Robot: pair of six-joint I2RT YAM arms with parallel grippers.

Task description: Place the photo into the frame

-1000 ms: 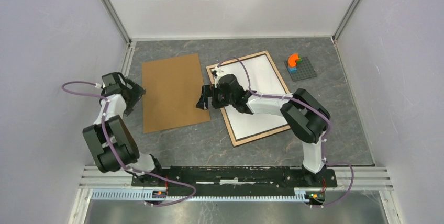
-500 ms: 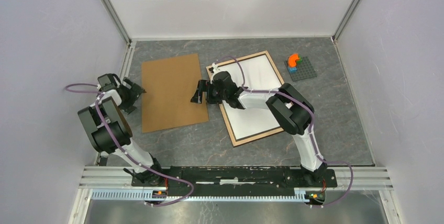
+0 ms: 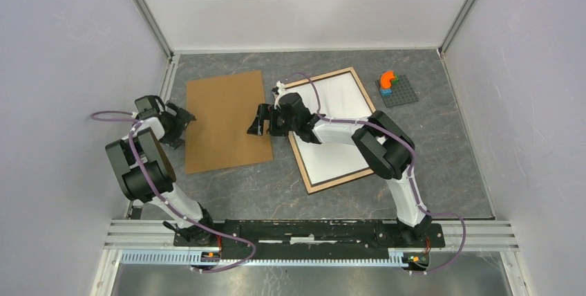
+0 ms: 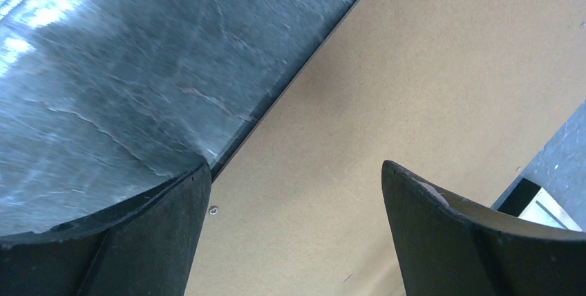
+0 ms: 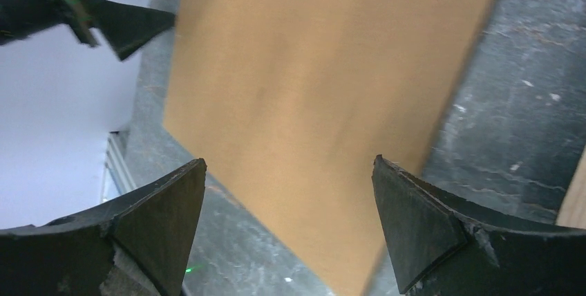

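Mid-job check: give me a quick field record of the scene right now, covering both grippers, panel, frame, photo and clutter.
left gripper: open, empty, at the brown panel's left edge
right gripper: open, empty, over the panel's right edge
brown panel: flat on the table, left of the frame
frame: flat, wood-brown rim up, white sheet inside
photo: no landscape print visible; cannot tell whether the white sheet is its back
clutter: grey studded plate with an orange piece, far right

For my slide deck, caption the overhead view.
Left end effector and right end effector, both open, flank the brown panel; the frame lies beside it.
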